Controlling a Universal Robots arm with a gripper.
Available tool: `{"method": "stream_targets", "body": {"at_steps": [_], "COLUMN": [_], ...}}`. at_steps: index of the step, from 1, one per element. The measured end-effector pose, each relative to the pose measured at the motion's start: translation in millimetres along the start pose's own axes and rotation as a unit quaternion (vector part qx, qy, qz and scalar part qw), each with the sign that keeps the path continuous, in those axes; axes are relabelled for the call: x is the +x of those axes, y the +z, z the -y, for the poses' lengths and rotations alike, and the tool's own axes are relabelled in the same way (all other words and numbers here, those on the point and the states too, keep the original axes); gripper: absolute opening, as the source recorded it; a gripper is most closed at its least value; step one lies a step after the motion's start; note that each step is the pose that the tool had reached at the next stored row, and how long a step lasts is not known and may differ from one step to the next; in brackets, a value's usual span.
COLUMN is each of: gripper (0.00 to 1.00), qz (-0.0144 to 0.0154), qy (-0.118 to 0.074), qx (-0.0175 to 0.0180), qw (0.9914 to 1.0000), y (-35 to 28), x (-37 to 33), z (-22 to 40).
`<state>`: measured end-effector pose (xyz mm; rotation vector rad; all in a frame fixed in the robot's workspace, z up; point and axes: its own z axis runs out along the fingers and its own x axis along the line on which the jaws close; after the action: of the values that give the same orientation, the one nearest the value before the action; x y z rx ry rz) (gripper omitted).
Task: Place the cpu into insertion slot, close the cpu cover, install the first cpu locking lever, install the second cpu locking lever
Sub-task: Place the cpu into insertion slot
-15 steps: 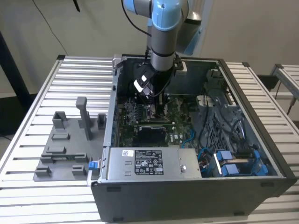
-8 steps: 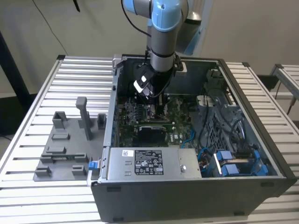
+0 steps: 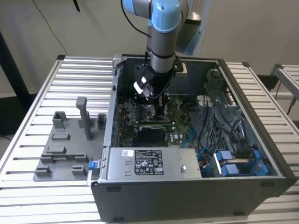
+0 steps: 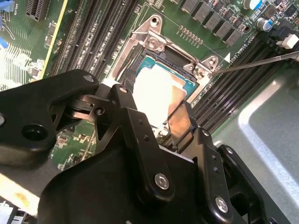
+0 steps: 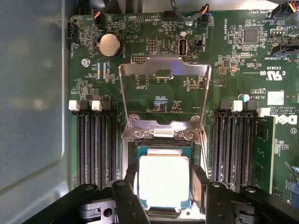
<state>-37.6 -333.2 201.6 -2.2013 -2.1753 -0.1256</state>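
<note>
Step one is judged near done: cpu (image 5: pixel 163 186) is pinched narrow between the gripper (image 5: pixel 166 179) fingers (image 5: pixel 200 184) and set down in the slot (image 5: pixel 159 147) (full seating can't be told), at upper centre of the exterior view, under the arm (image 3: pixel 161 56). Cover (image 5: pixel 140 66) is seen swung open and a lever (image 4: pixel 261 61) unlatched, so closing and both levers are judged outstanding. Cpu is laid flat, lid up, edges squared to the slot; being square, no long axis is given.
</note>
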Motion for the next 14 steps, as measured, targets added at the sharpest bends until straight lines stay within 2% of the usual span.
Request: {"method": "stream_targets", "body": {"at_steps": [14], "gripper": [0.55], "qz": [0.0002], "qy": [0.0], "qx": [-0.0009], "qw": [1.0], "y": [3.3], "x": [-0.4], "z": [0.1]}}
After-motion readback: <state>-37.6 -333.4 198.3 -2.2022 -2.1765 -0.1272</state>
